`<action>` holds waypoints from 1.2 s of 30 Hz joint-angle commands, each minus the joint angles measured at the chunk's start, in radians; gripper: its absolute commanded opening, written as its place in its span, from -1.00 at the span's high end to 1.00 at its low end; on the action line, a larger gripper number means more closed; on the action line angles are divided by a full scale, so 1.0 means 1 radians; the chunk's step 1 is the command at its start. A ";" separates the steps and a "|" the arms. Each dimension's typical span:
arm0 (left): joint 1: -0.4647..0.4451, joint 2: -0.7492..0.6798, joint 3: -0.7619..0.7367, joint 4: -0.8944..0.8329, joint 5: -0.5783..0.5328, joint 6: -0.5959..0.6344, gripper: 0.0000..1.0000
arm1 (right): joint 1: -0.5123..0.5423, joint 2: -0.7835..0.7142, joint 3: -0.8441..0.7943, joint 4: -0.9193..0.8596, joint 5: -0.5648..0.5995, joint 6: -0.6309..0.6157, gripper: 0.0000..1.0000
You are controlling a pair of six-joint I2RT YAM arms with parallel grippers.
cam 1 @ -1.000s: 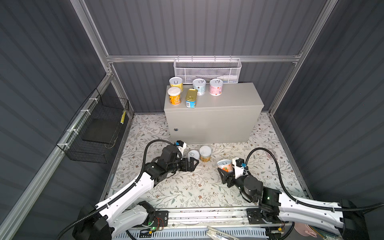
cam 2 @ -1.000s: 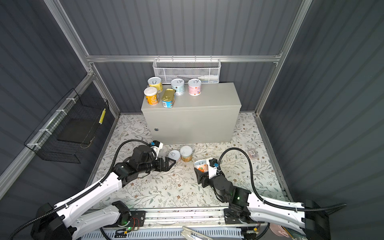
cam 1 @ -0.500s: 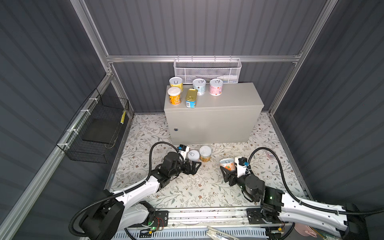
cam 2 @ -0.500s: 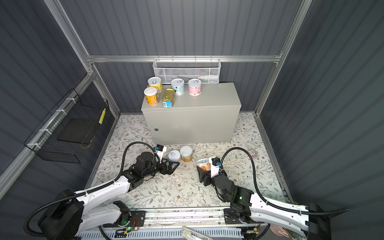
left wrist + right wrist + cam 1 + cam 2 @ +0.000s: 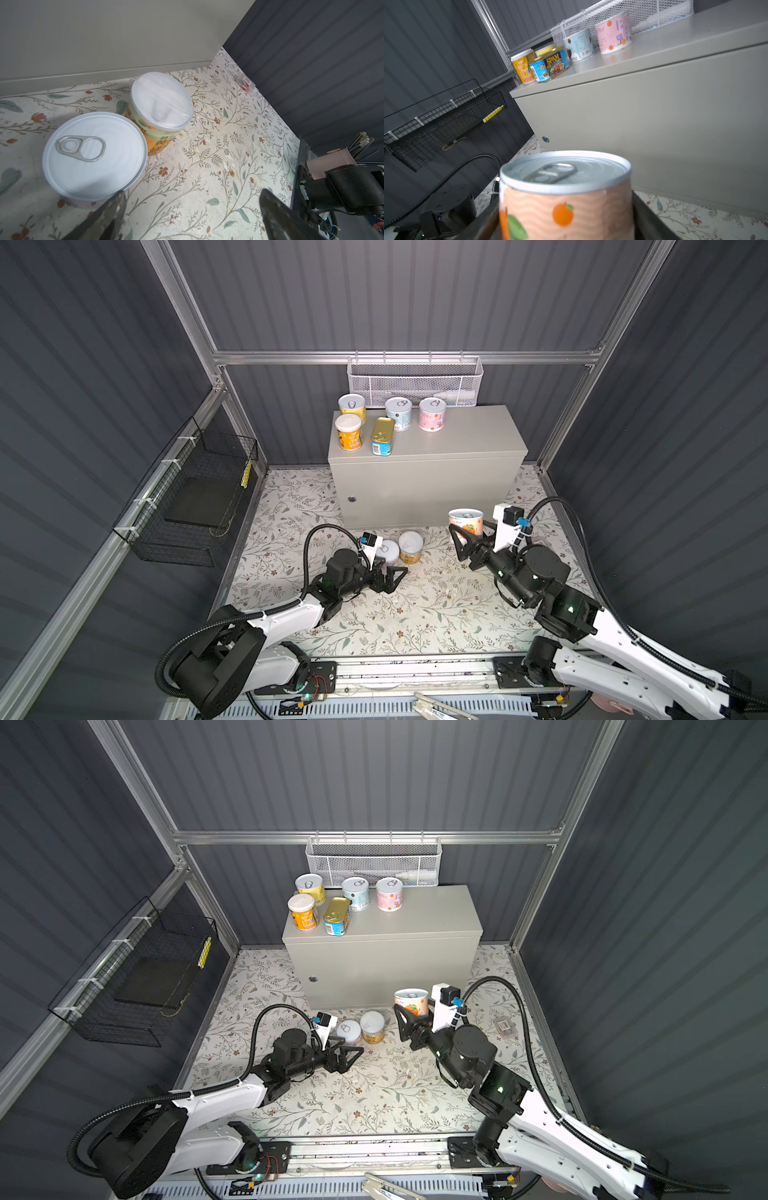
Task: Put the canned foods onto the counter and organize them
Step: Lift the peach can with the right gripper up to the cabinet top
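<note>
right gripper (image 5: 467, 531) has its fingers (image 5: 645, 218) clamped on an orange-print can (image 5: 466, 519). It's upright, just in front of the bench (image 5: 457, 439) face toward its right end, lid below the bench top. left gripper (image 5: 397, 580) fingers are spread wide and hold nothing, low over the floral floor (image 5: 415, 614), just near-side of two upright cans at the bench foot: silver pull-tab can (image 5: 390, 549) on the left, plastic-lidded orange can (image 5: 410, 544) on the right. Can't tell if those two touch. Bench top, left end: far row has yellow can (image 5: 352, 406), blue can (image 5: 398, 412), pink can (image 5: 432, 413); near row has orange can (image 5: 348, 437), gold-topped tin (image 5: 382, 435). white mesh basket (image 5: 413, 381) on far wall: one white tube (image 5: 451, 394) lying inside. black wire basket (image 5: 195, 497) on left wall: dark flat pad (image 5: 199, 499) on its bottom, yellow strip (image 5: 246, 475) on its wire.
</note>
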 commanded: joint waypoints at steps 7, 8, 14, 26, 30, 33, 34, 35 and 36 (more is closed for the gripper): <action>0.006 -0.049 -0.012 -0.003 -0.054 0.032 -0.99 | -0.089 0.228 0.372 0.044 -0.191 -0.155 -0.30; 0.006 -0.053 -0.013 -0.005 -0.057 0.033 -0.99 | -0.094 0.251 0.402 0.049 -0.203 -0.172 -0.31; 0.006 -0.066 -0.020 -0.014 -0.084 0.034 -0.99 | -0.156 0.403 0.572 0.077 -0.276 -0.226 -0.31; 0.006 -0.060 -0.033 -0.007 -0.109 0.032 -0.99 | -0.250 0.664 0.814 0.189 -0.356 -0.283 -0.31; 0.006 -0.043 -0.033 -0.005 -0.119 0.030 -0.99 | -0.268 0.739 0.869 0.206 -0.336 -0.302 -0.30; 0.006 -0.032 -0.030 -0.004 -0.119 0.031 -0.99 | -0.282 0.783 0.886 0.241 -0.340 -0.290 -0.29; 0.006 -0.030 -0.030 -0.004 -0.120 0.031 -0.99 | -0.284 0.798 0.895 0.246 -0.340 -0.289 -0.29; 0.006 -0.027 -0.028 -0.003 -0.121 0.031 -0.99 | -0.285 0.812 0.904 0.249 -0.339 -0.286 -0.29; 0.006 -0.024 -0.028 -0.003 -0.121 0.029 -0.99 | -0.288 0.825 0.911 0.254 -0.336 -0.282 -0.29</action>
